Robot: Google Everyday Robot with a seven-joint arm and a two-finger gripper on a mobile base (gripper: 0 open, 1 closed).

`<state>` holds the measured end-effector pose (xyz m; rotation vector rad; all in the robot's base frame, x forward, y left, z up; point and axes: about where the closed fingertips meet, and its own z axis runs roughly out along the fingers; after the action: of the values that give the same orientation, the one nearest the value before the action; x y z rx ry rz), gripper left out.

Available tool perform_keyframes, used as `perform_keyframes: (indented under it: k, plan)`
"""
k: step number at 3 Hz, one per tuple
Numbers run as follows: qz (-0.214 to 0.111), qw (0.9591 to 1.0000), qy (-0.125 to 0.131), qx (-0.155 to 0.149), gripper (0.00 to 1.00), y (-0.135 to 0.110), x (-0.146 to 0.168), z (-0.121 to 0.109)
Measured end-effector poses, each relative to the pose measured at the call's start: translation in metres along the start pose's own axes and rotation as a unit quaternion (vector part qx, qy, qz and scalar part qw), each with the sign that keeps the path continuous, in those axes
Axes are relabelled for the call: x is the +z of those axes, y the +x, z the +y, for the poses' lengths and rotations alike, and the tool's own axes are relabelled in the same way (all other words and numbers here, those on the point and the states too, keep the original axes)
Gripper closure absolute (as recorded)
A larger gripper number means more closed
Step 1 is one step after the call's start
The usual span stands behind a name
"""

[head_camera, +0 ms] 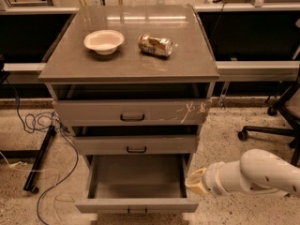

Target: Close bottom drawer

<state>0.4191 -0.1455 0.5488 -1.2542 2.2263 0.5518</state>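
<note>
The bottom drawer (136,204) of the grey cabinet is pulled far out. Its deep box is empty, and a small dark handle (137,210) sits at the centre of its plain front. My gripper (195,183) is at the end of the white arm (255,175), which reaches in from the right. It is level with the drawer's right side wall, close to its front right corner. The middle drawer (136,144) and the scratched top drawer (132,112) stand slightly ajar.
On the cabinet top (131,64) are a white bowl (103,41) and a crushed can (155,45). Blue cables (42,125) and a black bar (40,161) lie on the floor at left. An office chair base (272,125) stands at right.
</note>
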Motion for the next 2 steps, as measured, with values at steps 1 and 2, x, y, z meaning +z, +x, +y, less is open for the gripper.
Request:
perform_keyframes:
  k: [1, 2]
  plan:
    - [-0.031, 0.9994, -0.013, -0.001, 1.0, 0.0225, 0.0485, 0.0018]
    - [-0.029, 0.9995, -0.011, 0.002, 1.0, 0.026, 0.0556, 0.0005]
